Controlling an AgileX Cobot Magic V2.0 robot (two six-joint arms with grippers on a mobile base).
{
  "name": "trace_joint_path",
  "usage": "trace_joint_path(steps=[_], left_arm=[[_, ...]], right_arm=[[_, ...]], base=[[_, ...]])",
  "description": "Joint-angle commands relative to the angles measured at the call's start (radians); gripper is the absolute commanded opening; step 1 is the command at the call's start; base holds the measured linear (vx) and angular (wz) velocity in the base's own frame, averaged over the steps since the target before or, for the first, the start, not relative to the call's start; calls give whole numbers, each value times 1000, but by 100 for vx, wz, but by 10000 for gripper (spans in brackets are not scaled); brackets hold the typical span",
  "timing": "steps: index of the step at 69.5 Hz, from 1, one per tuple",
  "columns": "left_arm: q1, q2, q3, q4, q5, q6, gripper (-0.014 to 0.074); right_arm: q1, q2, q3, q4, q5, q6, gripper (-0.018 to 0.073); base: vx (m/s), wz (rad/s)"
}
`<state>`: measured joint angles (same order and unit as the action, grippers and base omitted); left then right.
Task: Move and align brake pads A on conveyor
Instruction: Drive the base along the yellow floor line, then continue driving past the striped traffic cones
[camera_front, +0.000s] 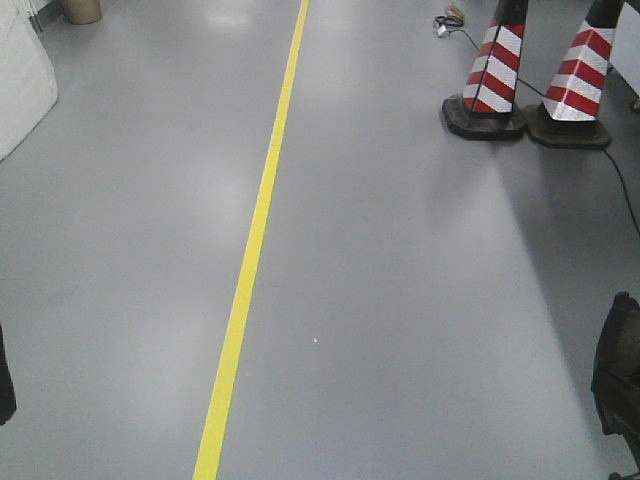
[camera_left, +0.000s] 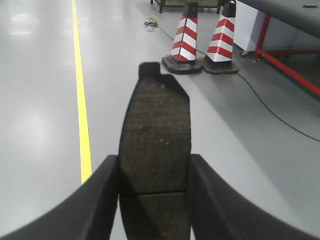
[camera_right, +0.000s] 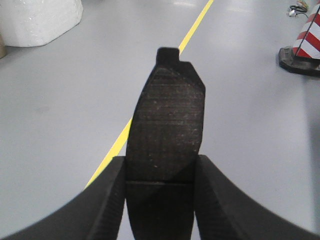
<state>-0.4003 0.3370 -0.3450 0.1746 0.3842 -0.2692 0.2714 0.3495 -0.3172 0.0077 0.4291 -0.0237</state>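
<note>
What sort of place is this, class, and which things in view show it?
Probably a factory or workshop hall: a smooth grey floor with a yellow lane line, red-and-white striped cones, and a brake pad held in the left gripper.

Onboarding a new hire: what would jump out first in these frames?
The left brake pad, clamped in the left gripper, and the right brake pad, in the right gripper, fill their wrist views. The front view shows a yellow floor line and two striped cones top right.
</note>
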Motion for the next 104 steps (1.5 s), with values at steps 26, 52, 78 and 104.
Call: trace_joint_path(steps=[26, 52, 78, 104], left_arm=[[-6, 6, -29, 5, -94, -2, 73], [-6, 6, -29, 5, -94, -2, 73], [-6, 6, -29, 5, -94, -2, 73], [-6, 6, -29, 5, -94, -2, 73]], right_arm=[[-2, 5, -33, -8, -98, -1, -3], [-2, 5, -33, -8, -98, -1, -3], [-2, 5, -33, -8, -98, -1, -3], [-2, 5, -33, -8, -98, -1, -3]], base=[[54, 5], [55, -1], [54, -6], [52, -9]])
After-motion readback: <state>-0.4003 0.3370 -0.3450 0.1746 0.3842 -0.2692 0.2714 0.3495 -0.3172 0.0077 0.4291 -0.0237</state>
